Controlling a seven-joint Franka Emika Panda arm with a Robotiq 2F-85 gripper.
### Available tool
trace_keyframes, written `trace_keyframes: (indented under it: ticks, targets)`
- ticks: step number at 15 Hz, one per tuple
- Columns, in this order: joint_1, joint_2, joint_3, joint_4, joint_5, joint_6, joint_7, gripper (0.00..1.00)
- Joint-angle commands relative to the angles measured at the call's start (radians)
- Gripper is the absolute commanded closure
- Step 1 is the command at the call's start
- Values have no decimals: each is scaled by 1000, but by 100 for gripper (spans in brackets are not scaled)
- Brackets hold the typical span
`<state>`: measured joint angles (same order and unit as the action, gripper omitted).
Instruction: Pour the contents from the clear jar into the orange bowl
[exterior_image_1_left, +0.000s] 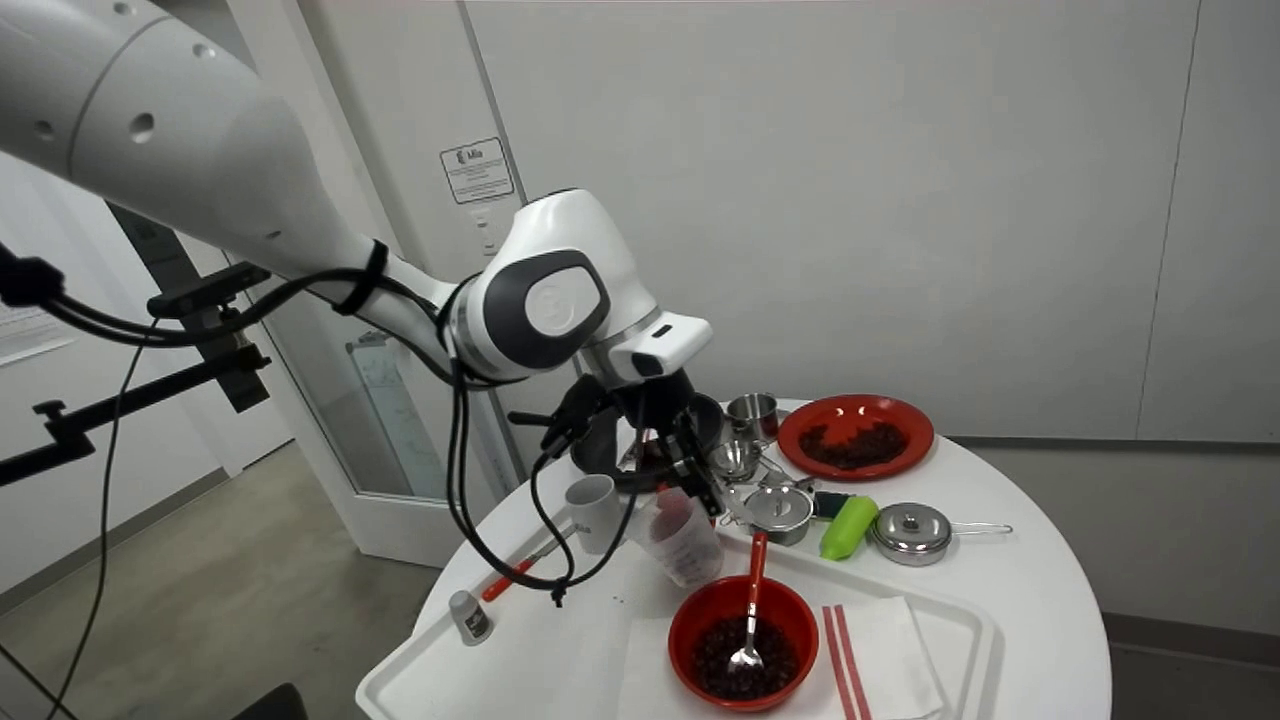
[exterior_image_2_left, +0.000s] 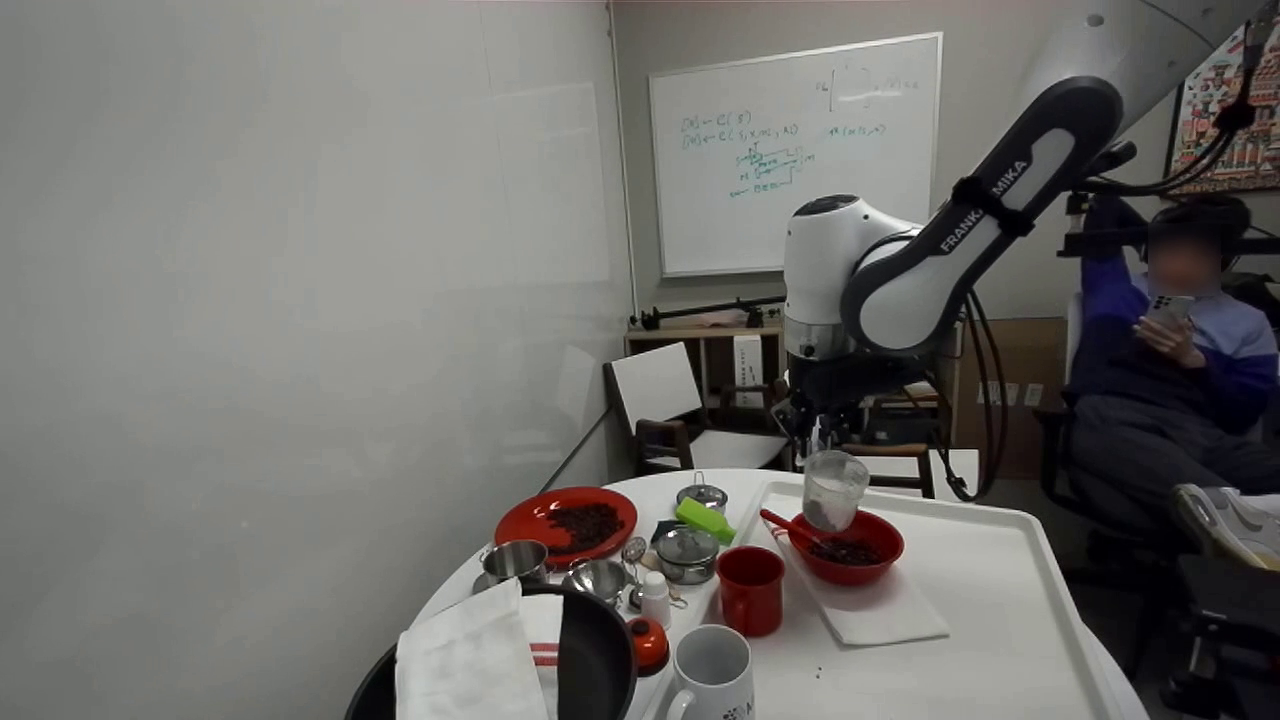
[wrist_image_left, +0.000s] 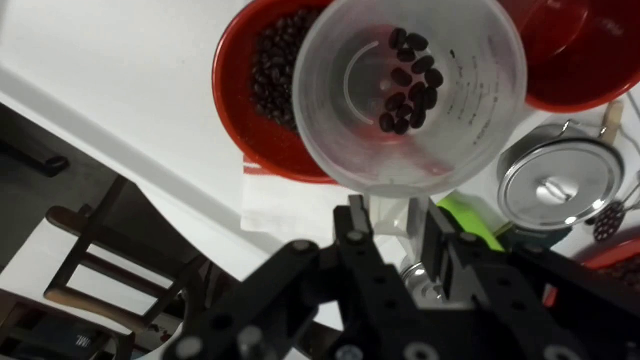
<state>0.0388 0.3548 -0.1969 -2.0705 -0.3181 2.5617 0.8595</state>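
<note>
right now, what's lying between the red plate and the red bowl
Mainly a lidded metal pot and a green object lie between the red plate and red bowl, plus the tray's rim; both exterior views show this.

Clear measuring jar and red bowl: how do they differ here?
The clear measuring jar is see-through; the red bowl is opaque. The gripper holds the jar up, while the bowl rests on the white cloth. The jar shows just a small cluster of dark beans; the bowl has far more. Both have round rims and contain dark beans.
</note>
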Motion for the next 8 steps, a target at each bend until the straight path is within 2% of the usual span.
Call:
trace_keyframes:
  ticks: [1, 5, 8]
  targets:
    - [80, 68, -121, 83, -164, 37, 197, 89]
    - [176, 91, -249, 110, -432, 45, 485, 89]
    - [292, 106, -363, 116, -602, 9, 702, 89]
